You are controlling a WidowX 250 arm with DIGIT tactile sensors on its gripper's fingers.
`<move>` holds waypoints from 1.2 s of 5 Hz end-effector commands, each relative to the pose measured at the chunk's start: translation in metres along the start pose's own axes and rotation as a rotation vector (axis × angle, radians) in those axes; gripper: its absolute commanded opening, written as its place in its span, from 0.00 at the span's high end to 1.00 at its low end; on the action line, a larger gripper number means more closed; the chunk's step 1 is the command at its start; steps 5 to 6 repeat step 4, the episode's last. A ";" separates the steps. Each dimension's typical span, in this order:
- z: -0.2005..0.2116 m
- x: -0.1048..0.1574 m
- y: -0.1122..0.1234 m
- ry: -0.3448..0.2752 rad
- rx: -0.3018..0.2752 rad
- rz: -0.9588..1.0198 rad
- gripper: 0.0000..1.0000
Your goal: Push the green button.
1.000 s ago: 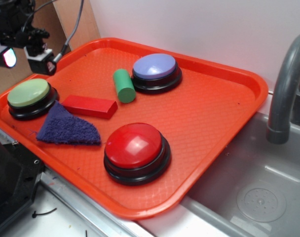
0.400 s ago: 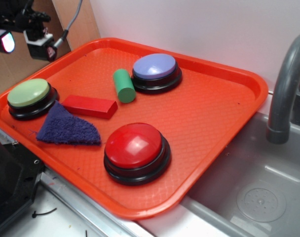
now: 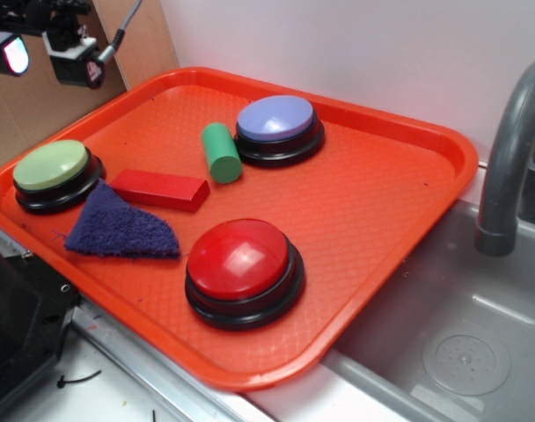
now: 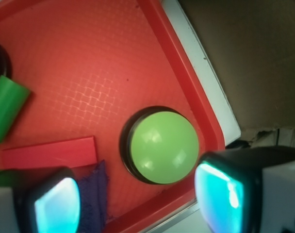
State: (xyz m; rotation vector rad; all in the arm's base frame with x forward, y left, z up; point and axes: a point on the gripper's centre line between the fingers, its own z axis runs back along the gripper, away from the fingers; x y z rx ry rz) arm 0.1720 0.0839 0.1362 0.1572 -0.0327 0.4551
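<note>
The green button (image 3: 51, 165) is a pale-green dome on a black base at the left end of the orange tray (image 3: 399, 202). In the wrist view the green button (image 4: 163, 147) lies below and between my fingers, a little toward the right one. My gripper (image 3: 40, 53) hangs high above the tray's left back corner, well clear of the button. Seen from the wrist, the gripper (image 4: 138, 201) is open with nothing between its glowing pads (image 4: 219, 196).
On the tray also sit a red block (image 3: 158, 190), a dark-blue cloth (image 3: 122, 230), a darker green cylinder (image 3: 220, 152), a lavender button (image 3: 278, 128) and a large red button (image 3: 242, 269). A grey sink (image 3: 461, 352) and faucet (image 3: 510, 158) are at the right.
The gripper has risen and shifted slightly toward the back, moving further from the tray. Nothing on the tray has moved.
</note>
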 end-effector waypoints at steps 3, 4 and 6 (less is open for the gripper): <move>0.042 0.010 -0.006 -0.106 -0.047 -0.009 0.00; 0.053 0.009 -0.007 -0.141 -0.071 -0.022 0.00; 0.053 0.009 -0.007 -0.141 -0.071 -0.022 0.00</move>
